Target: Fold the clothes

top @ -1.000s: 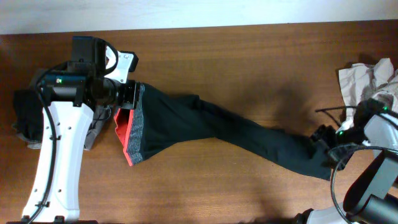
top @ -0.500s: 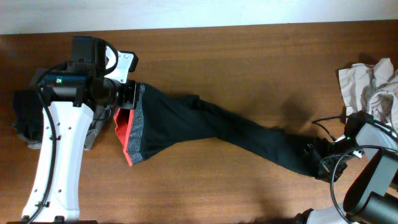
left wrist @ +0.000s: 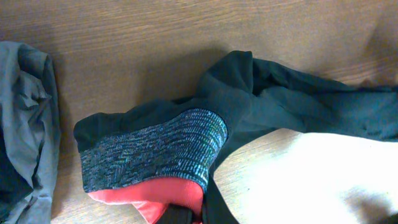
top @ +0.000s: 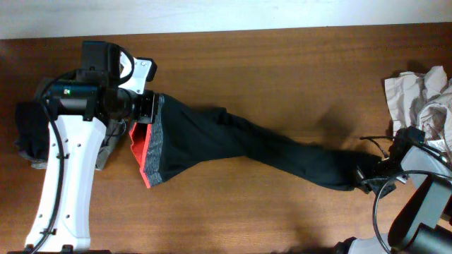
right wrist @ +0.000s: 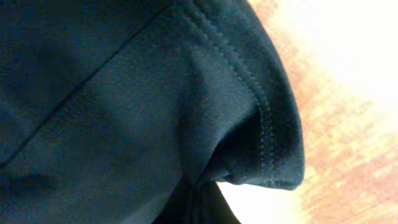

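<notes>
Long black leggings (top: 268, 148) lie stretched slantwise across the wooden table, waist at the left and leg ends at the right. The grey waistband (top: 157, 144) shows its red-orange lining (top: 141, 154). My left gripper (top: 150, 106) is shut on the upper end of the waistband; in the left wrist view the gripper (left wrist: 186, 214) pinches the red lining (left wrist: 161, 196) under the grey band (left wrist: 155, 149). My right gripper (top: 361, 178) is shut on the leg end. The right wrist view is filled with black cloth, and the stitched hem (right wrist: 264, 130) gathers into the gripper (right wrist: 202, 205).
A crumpled beige and white garment (top: 417, 92) lies at the right edge, just behind the right arm. A dark grey garment (top: 28, 134) is heaped at the left edge beside the left arm's base, and also shows in the left wrist view as grey cloth (left wrist: 25, 124).
My right gripper has gone from open to shut on the leg end. The leg end has shifted a little left and up. The left arm has not moved.
</notes>
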### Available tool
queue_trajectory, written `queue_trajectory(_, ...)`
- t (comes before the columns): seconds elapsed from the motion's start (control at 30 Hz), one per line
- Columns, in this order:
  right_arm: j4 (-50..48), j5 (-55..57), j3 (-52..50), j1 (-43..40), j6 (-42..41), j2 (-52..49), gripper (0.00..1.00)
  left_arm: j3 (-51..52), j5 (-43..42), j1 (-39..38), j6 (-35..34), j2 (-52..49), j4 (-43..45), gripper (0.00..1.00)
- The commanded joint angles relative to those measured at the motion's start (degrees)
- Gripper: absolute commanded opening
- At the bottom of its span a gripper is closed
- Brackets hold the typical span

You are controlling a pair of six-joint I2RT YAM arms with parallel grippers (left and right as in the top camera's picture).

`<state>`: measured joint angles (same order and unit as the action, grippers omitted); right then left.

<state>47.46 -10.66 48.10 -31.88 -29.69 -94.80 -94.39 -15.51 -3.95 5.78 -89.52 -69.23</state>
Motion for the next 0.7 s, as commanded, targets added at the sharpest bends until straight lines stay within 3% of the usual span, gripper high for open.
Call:
queue_trajectory(0.0,1.2,-1.9,3.2,0.4,4.2,-0.6,0.04,-0.7,0.3,0.4,-0.4,1.2,0.4,0.01)
queue_trajectory(0.37,18.2,-5.6,17.2,0.4,13.0,10.3,0.04,-4.1,0.3,0.4,-0.4,1.2,0.8,0.01)
queue_trajectory(0.67,19.6,-5.6,19.1,0.4,13.0,14.5,0.04,-8.2,0.3,0.4,-0.3,1.2,0.1,0.00)
